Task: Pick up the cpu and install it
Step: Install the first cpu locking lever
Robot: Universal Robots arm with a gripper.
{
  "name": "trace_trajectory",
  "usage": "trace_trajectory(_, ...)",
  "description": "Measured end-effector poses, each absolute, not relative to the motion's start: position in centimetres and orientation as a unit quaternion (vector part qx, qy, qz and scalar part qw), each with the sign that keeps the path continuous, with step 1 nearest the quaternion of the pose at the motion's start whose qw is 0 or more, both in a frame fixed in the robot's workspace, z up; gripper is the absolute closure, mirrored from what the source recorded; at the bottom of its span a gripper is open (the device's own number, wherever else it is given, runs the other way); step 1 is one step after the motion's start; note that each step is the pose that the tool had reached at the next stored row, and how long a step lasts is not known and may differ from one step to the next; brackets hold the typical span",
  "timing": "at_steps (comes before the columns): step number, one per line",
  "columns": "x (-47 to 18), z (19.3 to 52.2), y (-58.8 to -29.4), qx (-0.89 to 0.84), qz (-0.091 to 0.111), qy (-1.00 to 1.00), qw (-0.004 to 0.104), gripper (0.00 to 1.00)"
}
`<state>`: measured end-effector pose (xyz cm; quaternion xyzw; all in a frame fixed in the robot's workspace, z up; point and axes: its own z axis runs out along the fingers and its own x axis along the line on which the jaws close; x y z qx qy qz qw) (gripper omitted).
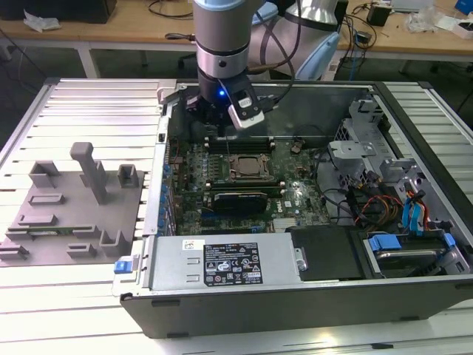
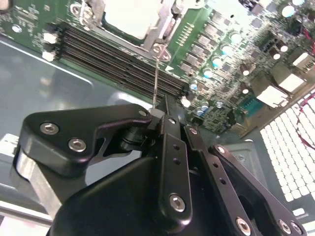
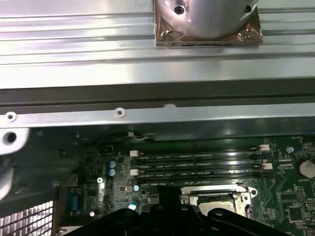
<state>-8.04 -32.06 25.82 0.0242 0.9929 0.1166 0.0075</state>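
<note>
The cpu (image 1: pixel 246 167), a pale silver square, lies inside the metal-framed socket on the motherboard of the open computer case (image 1: pixel 244 307). It shows in both wrist views (image 2: pixel 125 17) (image 3: pixel 212 200). My gripper (image 1: pixel 219 122) hangs over the memory slots (image 1: pixel 236 140), just behind the socket and apart from the cpu. In the second wrist view its black fingers (image 2: pixel 167 128) are pressed together, so the gripper (image 2: pixel 158 114) is shut. A thin metal lever (image 2: pixel 155 73) rises from the socket's corner and meets the fingertips. Whether the fingers clamp it I cannot tell.
On the exterior view's left a grey fixture block (image 1: pixel 74 211) with upright pegs holds a green memory stick (image 1: pixel 44 231). The power supply (image 1: pixel 229 262) spans the case's near side. Drive bays and blue cables (image 1: pixel 403 218) crowd the exterior view's right. A black card (image 1: pixel 240 200) sits in front of the socket.
</note>
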Motion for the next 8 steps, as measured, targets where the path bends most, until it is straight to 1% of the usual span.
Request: trace_trajectory(8,-7.05,25.81,-32.12,0.024,0.117,0.993,0.007,0.89)
